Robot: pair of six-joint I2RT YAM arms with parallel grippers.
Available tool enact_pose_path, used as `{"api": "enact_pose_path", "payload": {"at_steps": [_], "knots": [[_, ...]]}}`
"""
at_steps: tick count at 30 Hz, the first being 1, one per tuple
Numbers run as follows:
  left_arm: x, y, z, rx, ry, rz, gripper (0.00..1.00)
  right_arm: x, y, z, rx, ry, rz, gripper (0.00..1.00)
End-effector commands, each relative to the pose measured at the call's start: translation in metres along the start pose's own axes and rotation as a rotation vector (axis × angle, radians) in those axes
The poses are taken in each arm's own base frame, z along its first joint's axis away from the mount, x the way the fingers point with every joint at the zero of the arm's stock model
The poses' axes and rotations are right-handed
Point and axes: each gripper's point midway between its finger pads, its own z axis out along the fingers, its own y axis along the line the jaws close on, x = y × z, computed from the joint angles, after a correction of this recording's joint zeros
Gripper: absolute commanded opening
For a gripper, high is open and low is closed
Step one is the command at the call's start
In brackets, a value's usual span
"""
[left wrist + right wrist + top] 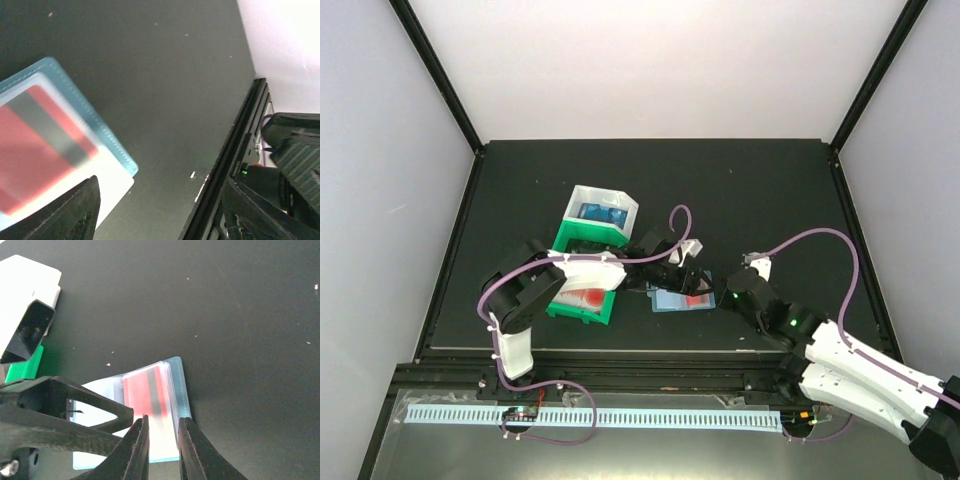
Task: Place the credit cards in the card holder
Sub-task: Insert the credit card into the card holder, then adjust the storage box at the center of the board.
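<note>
Black tabletop from above: we see the card holder [678, 300] lying open, a red credit card [696, 299] inside. Left wrist: left gripper [160, 190] spread wide at its corner. Right wrist: right gripper [163, 427] nearly closed over it; it isn't pinching it.

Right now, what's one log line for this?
card holder lying open | red card tucked inside | left gripper open, empty | right gripper narrowly parted at holder's edge
</note>
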Motion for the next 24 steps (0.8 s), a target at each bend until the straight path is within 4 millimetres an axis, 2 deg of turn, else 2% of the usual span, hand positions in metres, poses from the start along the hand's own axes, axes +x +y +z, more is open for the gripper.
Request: {"api": "enact_pose_path", "payload": {"at_steps": [1,4,7,11,15,21,24], "knots": [[-0.026,-0.047,-0.009,0.129,-0.062,0.119,0.7,-0.006,-0.013,-0.009,0.049,-0.038,-0.005,0.2],[-0.037,-0.055,-0.019,0.102,-0.092,0.169,0.71,-0.011,-0.009,-0.014,0.022,-0.048,-0.019,0.22],[-0.051,-0.049,-0.04,-0.032,-0.166,0.209,0.72,-0.011,-0.001,-0.017,-0.013,-0.032,-0.032,0.23],[-0.07,-0.039,-0.091,-0.264,-0.301,0.271,0.84,-0.007,0.005,-0.019,-0.052,-0.002,-0.037,0.28],[-0.08,-0.041,-0.146,-0.425,-0.417,0.339,0.99,0.001,0.011,-0.017,-0.077,0.042,-0.061,0.35],[-0.072,-0.061,-0.224,-0.509,-0.567,0.398,0.99,0.003,0.021,-0.018,-0.095,0.085,-0.118,0.53],[-0.063,-0.058,-0.247,-0.526,-0.628,0.426,0.99,-0.001,0.025,-0.016,-0.096,0.069,-0.153,0.63]]}}
